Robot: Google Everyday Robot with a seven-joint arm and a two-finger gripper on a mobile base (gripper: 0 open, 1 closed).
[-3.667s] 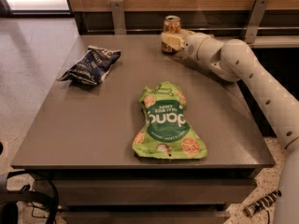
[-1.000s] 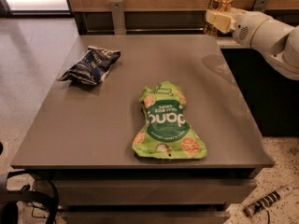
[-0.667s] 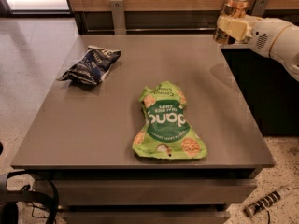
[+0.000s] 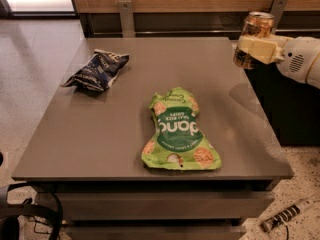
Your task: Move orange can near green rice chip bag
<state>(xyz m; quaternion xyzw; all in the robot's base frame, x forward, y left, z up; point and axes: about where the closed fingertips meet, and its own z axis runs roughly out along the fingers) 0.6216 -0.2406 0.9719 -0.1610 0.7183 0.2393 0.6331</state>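
Note:
The orange can (image 4: pixel 257 26) is upright in the air at the far right, above the table's right edge, held by my gripper (image 4: pixel 254 48). The cream fingers (image 4: pixel 260 48) are shut around the can's middle. The green rice chip bag (image 4: pixel 177 130) lies flat on the grey table (image 4: pixel 115 119), near the front centre, well below and to the left of the can.
A dark blue snack bag (image 4: pixel 96 71) lies at the table's back left. Two metal brackets (image 4: pixel 126 17) stand along the wall behind the table. My white arm (image 4: pixel 305 59) reaches in from the right. The floor shows at the left and right.
The gripper lifted the orange can off the table's back and carried it to the right and toward the front, past the table's right edge. Both bags stayed put.

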